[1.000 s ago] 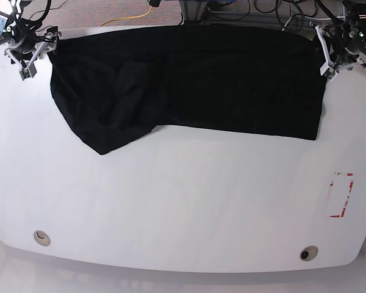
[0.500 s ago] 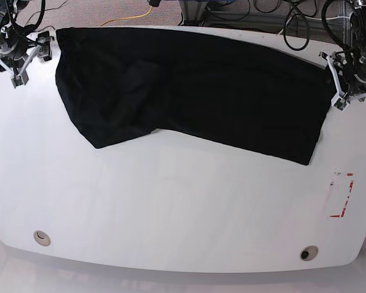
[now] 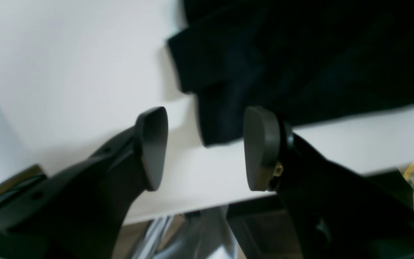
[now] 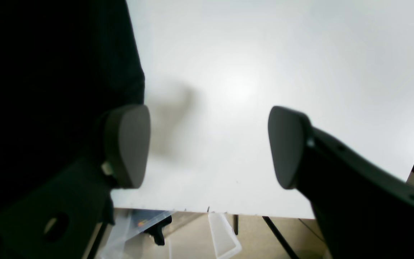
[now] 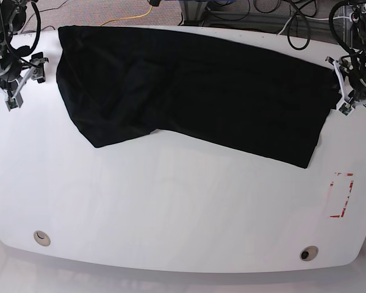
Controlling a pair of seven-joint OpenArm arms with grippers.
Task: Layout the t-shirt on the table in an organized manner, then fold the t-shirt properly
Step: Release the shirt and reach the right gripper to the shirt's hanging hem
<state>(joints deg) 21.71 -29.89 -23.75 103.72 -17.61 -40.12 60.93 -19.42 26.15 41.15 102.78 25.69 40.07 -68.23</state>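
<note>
Across the far half of the white desk (image 5: 171, 201), the black t-shirt (image 5: 195, 85) is spread in a wide band that runs from the far left corner region to the right edge, in the base view. Its near edge slants, with a rounded lobe hanging lower on the left and a pointed corner reaching lowest on the right. Folds and a bunched patch are seen in the left part of the cloth. A red dashed rectangle (image 5: 341, 195) is marked near the right edge of the desk, apart from the cloth, and two round grommets (image 5: 41, 237) sit near the front edge.

The left gripper (image 3: 205, 147) is placed at the right edge of the desk in the base view, just beside the shirt's end. Its fingers (image 3: 153, 144) are held spread; a folded corner of the shirt lies on the desk behind the gap, and nothing is pinched.

The right gripper (image 4: 208, 145) is placed at the desk's left side, beside the shirt's far left edge. Its fingers (image 4: 128, 144) are spread wide over bare desk surface, with the dark cloth behind one finger only. No cloth is gripped.
</note>
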